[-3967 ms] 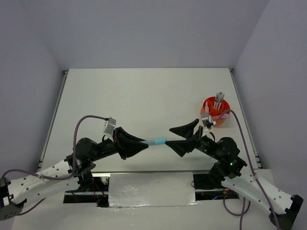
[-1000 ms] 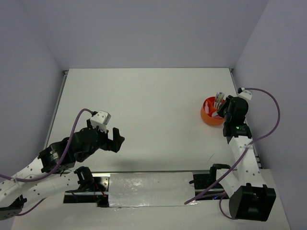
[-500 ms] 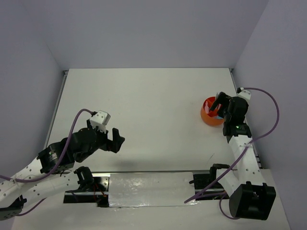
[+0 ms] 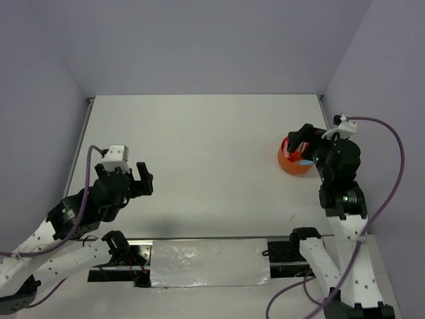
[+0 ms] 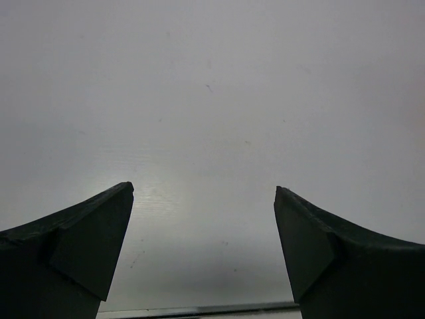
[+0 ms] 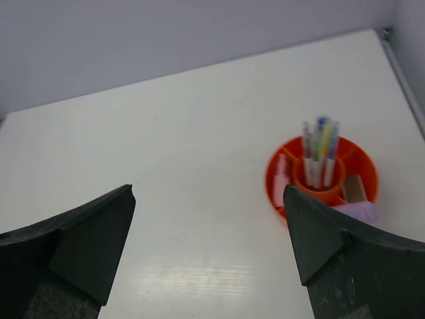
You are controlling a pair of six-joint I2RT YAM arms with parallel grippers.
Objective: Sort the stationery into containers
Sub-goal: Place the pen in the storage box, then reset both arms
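White tabletop [image 4: 199, 146], lilac walls [image 4: 199, 46], orange cup [image 6: 359, 159] (pens [image 6: 319, 149] upright), left pincer [image 5: 204, 219] and right pincer [image 6: 209, 219] spread wide, empty.

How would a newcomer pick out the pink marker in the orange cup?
On the white table, find the round orange cup near the right edge. In the right wrist view, the pink marker sits in its left outer compartment, apart from the pens bunched in the centre well.
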